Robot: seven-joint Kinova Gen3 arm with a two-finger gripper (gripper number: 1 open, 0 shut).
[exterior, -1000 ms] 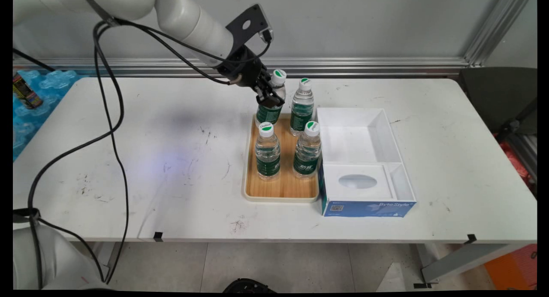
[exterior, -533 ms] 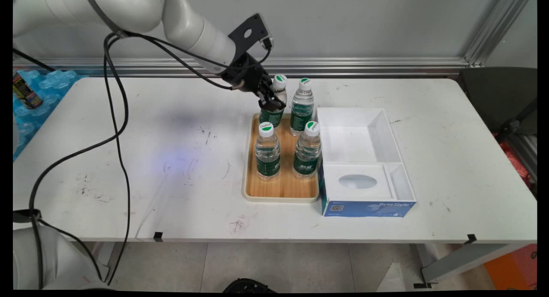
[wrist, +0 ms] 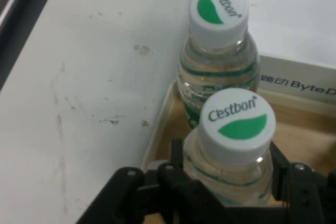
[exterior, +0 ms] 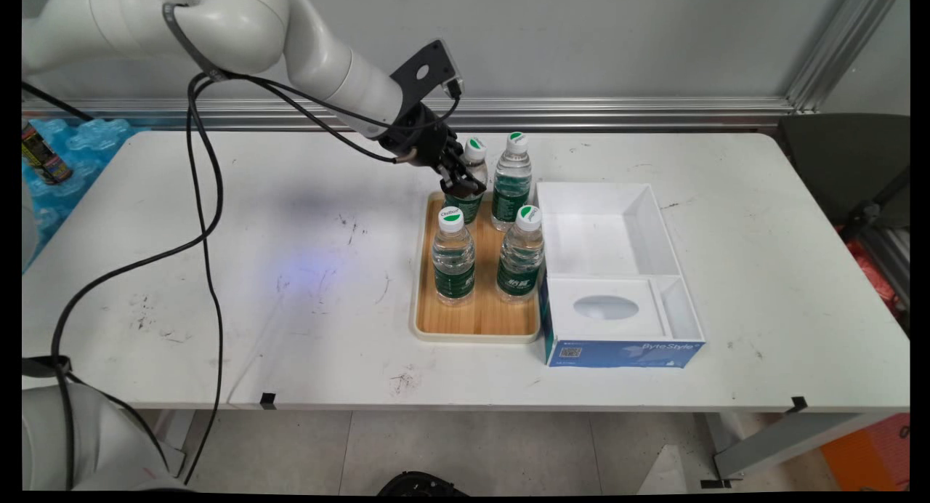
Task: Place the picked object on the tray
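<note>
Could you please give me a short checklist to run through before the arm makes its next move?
1. The gripper has its fingers on either side of the held bottle, below the cap: ok.
2. Held bottle is upright: no, it leans slightly.
3. Held bottle's base rests on the tray: cannot tell, the base is hidden.
4. Held bottle is apart from the neighbouring bottle: ok.
5. Front-left bottle and front-right bottle stand upright on the tray: ok.

3 bottles [exterior: 511,179] and a white box [exterior: 617,270] crowd the tray [exterior: 476,321]; table's left [exterior: 254,234] lies open.
</note>
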